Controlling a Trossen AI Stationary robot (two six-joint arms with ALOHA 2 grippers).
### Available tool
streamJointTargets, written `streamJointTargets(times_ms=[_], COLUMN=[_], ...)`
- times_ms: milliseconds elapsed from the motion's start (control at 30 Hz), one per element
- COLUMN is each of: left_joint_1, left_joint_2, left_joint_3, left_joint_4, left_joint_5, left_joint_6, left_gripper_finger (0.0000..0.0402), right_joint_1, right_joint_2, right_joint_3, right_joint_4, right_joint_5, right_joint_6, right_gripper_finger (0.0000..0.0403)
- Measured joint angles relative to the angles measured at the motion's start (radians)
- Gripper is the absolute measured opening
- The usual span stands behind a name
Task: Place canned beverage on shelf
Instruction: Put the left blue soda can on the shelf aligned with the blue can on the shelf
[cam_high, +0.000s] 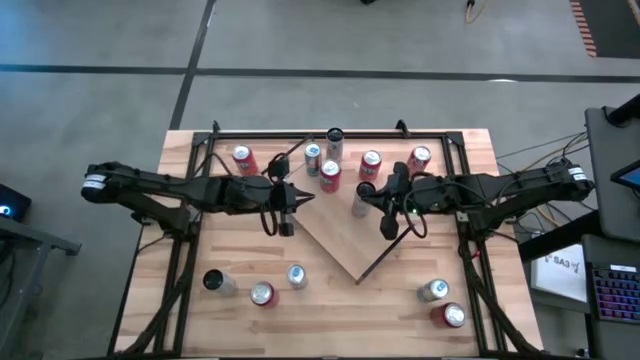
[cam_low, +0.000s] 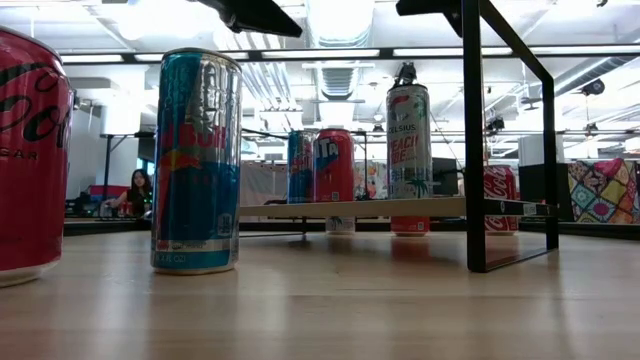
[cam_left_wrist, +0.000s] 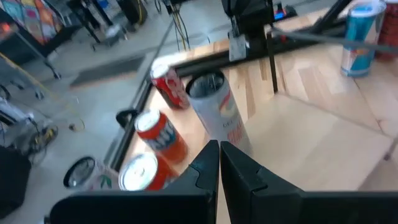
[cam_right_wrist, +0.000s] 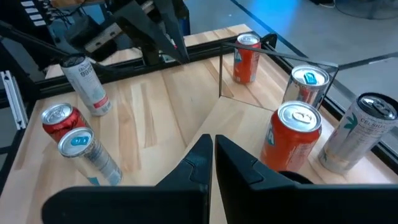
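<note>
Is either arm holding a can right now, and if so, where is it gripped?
Nothing is held. The left gripper and right gripper both have shut, empty jaws, hovering over the flat light-wood shelf board.

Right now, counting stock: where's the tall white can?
High view: the tall white can stands on the shelf, right of centre, beside the right pincer.

In the low view, a red can (cam_low: 30, 160) is cut off by the left edge, its lettering only partly readable. The labels on the cans standing on the shelf (cam_high: 335, 235) are too small to read from above. In the left wrist view, the cans by the frame (cam_left_wrist: 155, 134) are blurred.
</note>
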Motion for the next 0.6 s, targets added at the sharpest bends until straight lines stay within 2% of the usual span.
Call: streamJointTargets(times_ms=[300,600], left_joint_1=[0.0,0.0], left_joint_2=[0.0,0.0], left_joint_3=[0.122,0.216], left_joint_4=[-0.395,-0.705], left_joint_5=[0.0,0.0], left_joint_6=[-0.113,-0.215], left_gripper_finger=[0.0,0.0], right_joint_1=[0.0,0.006], right_joint_2=[0.0,0.0], right_joint_3=[0.002,0.049], right_joint_4=[-0.089,-0.209], right_joint_5=[-0.008,-0.049], right_joint_6=[0.072,0.15], right_gripper_finger=[0.0009,0.0009])
